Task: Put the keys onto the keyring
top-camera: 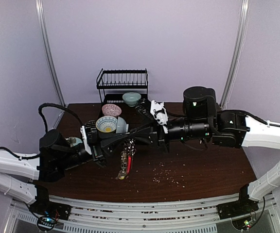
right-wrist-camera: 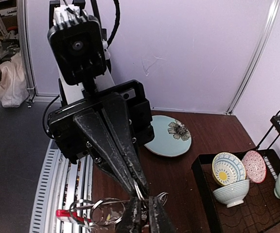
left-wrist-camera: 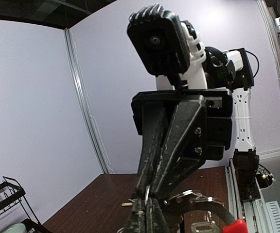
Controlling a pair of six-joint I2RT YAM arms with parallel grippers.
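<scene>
The two grippers meet tip to tip above the middle of the brown table. My left gripper is shut on the thin metal ring of the keyring. My right gripper comes from the opposite side, its fingers pinched on the same ring. The keyring's red strap and its bunch of keys hang below the grippers. More rings dangle at the left in the right wrist view. One yellow-headed key lies loose on the table.
A black dish rack stands at the back, with a green bowl and a pink bowl near it. A patterned bowl sits close behind the grippers. A pale flowered plate lies on the left. Crumbs dot the front.
</scene>
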